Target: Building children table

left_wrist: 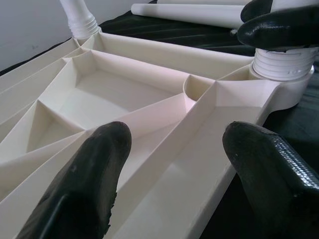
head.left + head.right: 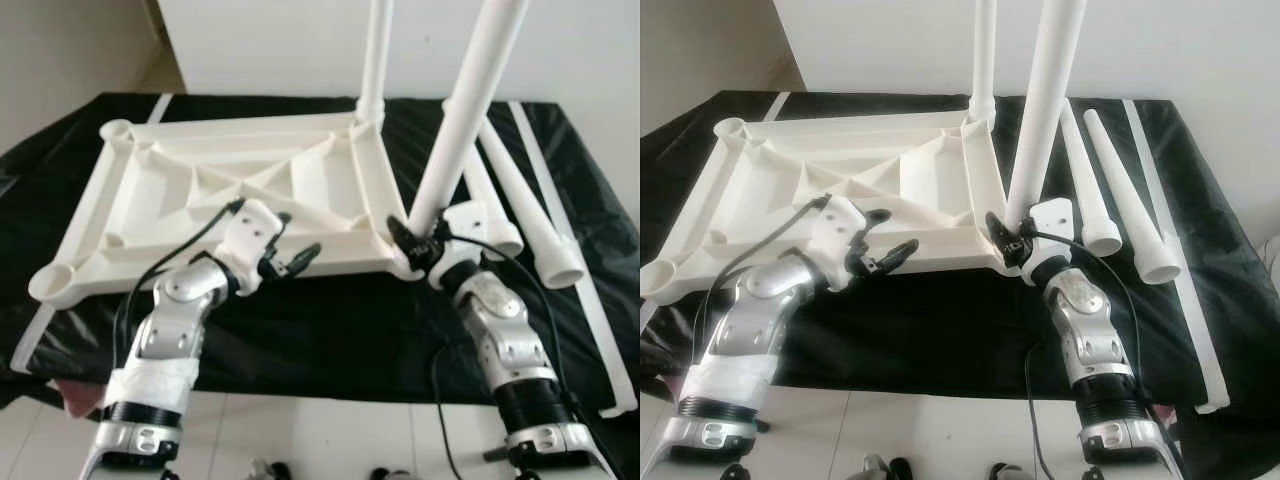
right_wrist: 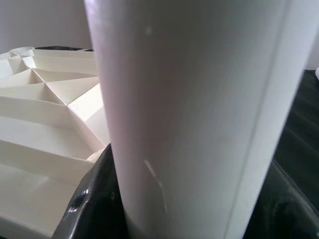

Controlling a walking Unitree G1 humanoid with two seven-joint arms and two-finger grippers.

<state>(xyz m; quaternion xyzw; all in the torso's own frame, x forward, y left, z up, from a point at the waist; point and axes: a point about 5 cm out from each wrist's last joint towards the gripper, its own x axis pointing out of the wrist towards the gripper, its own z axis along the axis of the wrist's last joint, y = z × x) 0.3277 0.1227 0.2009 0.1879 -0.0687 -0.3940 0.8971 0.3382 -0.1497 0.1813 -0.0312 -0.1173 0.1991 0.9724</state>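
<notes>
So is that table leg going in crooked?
No. The leg held by the right end effector stands upright in the near-right corner socket, and the far leg stands straight. The tabletop lies upside down.

Two spread black fingers (image 1: 84, 184) hover over the ribbed white tabletop underside (image 1: 129, 99), legs screwed into corners.

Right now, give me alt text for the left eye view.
The right claw grips a white table leg standing in the near right corner socket of an upside-down white tabletop. The open left claw hovers over its near edge.
</notes>
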